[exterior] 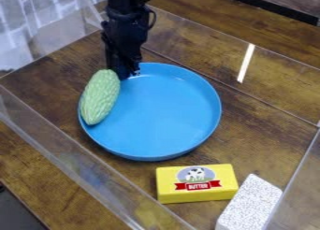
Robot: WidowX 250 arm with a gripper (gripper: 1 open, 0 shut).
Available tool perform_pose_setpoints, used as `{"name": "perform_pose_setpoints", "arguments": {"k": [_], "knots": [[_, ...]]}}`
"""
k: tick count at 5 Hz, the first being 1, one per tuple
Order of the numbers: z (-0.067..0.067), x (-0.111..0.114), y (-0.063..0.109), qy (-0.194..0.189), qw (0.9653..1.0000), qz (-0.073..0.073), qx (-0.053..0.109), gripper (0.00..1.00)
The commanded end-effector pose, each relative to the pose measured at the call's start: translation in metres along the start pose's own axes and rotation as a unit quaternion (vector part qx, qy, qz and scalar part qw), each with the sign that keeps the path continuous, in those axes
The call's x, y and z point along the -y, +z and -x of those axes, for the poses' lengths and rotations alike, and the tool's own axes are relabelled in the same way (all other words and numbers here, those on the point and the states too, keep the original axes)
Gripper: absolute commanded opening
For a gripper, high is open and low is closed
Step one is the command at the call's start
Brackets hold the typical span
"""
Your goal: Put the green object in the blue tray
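Gripper (pixel 123 69) is pointed straight down, jaws closed, the blue tray's rim held between them. Tips are parked at the back-left rim of the blue tray (pixel 188 131), low to the surface.

Green object (pixel 99 95) is not gripped. It lies just in front of and to the left of the jaws in the picture, draped over the tray's left rim, tilted, partly over the blue floor and partly outside it. Probably perched there because the rim props it up, so it reads as half in, not properly placed. With the jaws shut beside it, a nudge rather than a pick looks likely.

Judged risk: it rolls back off the rim onto the wooden table (pixel 269 79), or the tray slides when pushed.

Nearer the camera than the jaws, well clear: yellow butter box (pixel 196 182) and a white speckled block (pixel 253 207) at the front edge. Clear walls (pixel 56 154) enclose the work area. Nothing sits between the jaws and the object; tray floor is bare.
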State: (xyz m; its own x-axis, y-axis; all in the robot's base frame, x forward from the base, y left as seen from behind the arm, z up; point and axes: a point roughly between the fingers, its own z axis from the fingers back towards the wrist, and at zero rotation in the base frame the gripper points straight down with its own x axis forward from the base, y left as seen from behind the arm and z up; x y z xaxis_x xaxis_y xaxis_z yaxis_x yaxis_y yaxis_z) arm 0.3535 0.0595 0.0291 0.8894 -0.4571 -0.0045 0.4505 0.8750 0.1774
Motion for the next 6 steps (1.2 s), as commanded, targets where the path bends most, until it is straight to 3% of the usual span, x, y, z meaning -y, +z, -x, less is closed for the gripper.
{"name": "perform_pose_setpoints", "arguments": {"k": [1,2,3,4,5,6], "knots": [[-0.007,-0.002,0.010,-0.013,0.9997,-0.016,0.010,0.00],[-0.009,0.001,0.009,-0.019,0.9996,-0.018,0.007,0.00],[-0.010,0.004,0.006,-0.025,0.9995,-0.019,0.004,1.00],[-0.010,0.007,0.008,-0.032,0.9992,-0.024,-0.001,0.00],[-0.011,0.009,0.010,-0.039,0.9988,-0.029,-0.008,0.00],[-0.012,0.012,0.008,-0.045,0.9985,-0.031,-0.010,1.00]]}}
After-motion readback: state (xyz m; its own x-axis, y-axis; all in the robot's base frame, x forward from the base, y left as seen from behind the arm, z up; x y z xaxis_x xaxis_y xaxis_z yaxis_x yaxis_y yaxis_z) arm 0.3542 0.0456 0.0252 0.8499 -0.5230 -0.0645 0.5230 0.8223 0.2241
